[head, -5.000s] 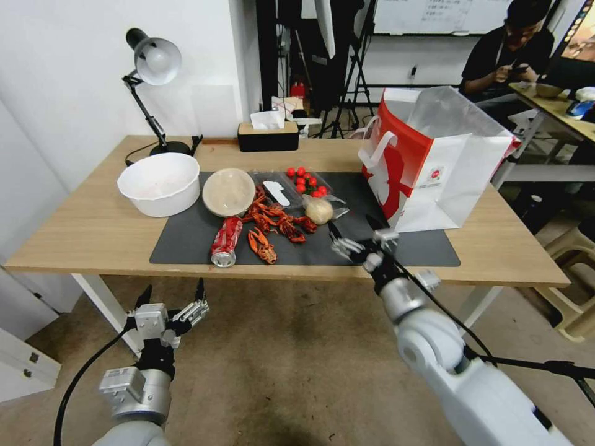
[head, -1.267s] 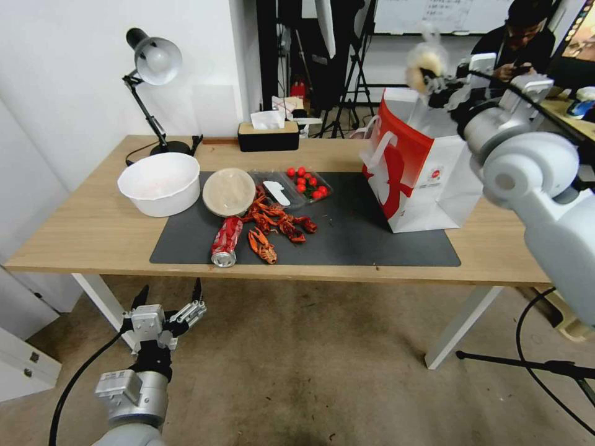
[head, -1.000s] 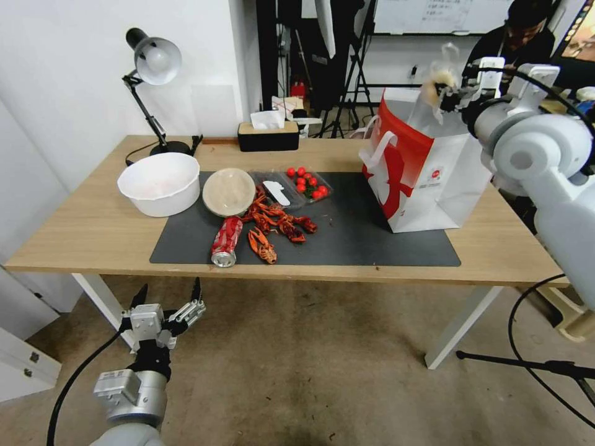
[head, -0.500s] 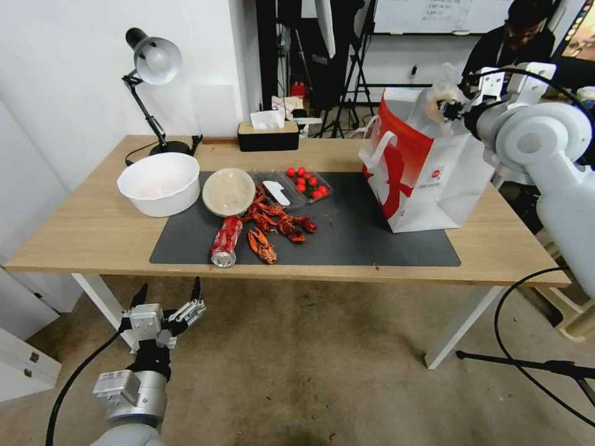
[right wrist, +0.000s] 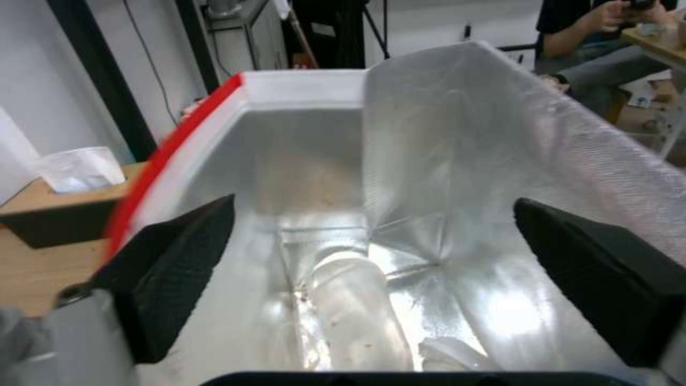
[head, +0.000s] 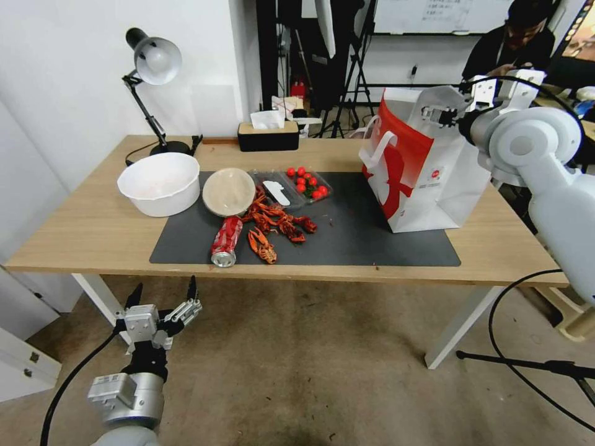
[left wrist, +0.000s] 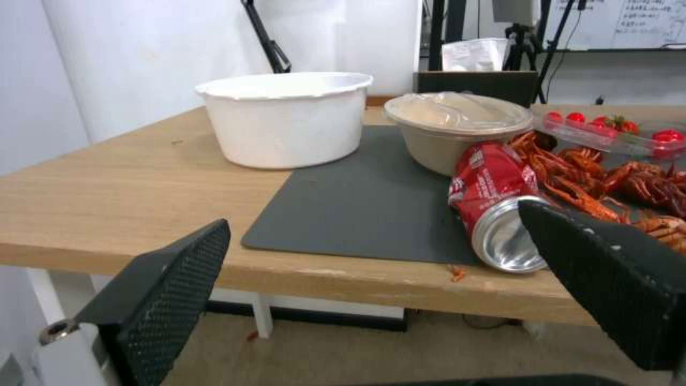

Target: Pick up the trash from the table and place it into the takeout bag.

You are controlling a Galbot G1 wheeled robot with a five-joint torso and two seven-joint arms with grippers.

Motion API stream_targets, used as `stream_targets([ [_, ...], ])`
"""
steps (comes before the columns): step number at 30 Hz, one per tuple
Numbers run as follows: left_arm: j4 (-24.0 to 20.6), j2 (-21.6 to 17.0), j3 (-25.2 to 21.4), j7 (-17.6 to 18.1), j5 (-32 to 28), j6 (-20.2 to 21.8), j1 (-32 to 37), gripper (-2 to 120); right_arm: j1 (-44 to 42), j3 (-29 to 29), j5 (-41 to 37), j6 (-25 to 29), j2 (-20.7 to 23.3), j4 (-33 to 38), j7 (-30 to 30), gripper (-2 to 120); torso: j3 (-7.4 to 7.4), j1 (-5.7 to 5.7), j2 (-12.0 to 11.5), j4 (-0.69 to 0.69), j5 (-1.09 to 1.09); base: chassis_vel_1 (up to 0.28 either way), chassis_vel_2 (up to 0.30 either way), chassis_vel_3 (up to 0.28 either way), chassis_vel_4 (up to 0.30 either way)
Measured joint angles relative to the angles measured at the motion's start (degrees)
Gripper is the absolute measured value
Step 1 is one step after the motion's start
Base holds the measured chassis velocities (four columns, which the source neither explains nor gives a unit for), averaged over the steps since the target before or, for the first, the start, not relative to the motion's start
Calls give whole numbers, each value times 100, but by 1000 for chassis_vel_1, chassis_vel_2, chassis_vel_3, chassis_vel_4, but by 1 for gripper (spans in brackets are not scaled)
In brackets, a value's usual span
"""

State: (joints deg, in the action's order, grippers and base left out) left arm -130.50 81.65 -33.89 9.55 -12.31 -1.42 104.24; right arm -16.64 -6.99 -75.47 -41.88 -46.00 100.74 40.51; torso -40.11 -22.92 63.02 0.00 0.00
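My right gripper hangs open over the mouth of the takeout bag, which stands at the table's right end. Looking into the takeout bag, the right gripper holds nothing. A clear plastic cup lies on the bag's foil floor, and a blurred beige shape shows against the inner wall. A red soda can lies on the dark mat beside a round beige bowl. My left gripper waits open below the table's front edge, facing the can and bowl.
A white tub sits at the mat's left end, with a desk lamp and a tissue box behind it. Red crayfish shells and a tray of cherry tomatoes lie mid-mat. The table has bare wood on both sides.
The right gripper rose to the bag's mouth and opened; the beige wrapped ball it held has left its fingers. The left arm rose slightly.
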Motion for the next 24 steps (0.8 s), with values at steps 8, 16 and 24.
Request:
stream_targets([
  [8,-2,26,20,-52,-1,-6,-14,100,-296,-37,504,611,107,350,-574,100,0,0,0,0,0,0,0,0,0],
  [16,-28,22,17,-65,-3,-17,-24,100,-644,-39,872,1346,148,654,-959,100,0,0,0,0,0,0,0,0,0],
  [24,-28,11,19,-72,-3,-50,-22,100,-1369,-126,1470,2241,251,1122,-1526,100,0,0,0,0,1,0,0,0,0],
])
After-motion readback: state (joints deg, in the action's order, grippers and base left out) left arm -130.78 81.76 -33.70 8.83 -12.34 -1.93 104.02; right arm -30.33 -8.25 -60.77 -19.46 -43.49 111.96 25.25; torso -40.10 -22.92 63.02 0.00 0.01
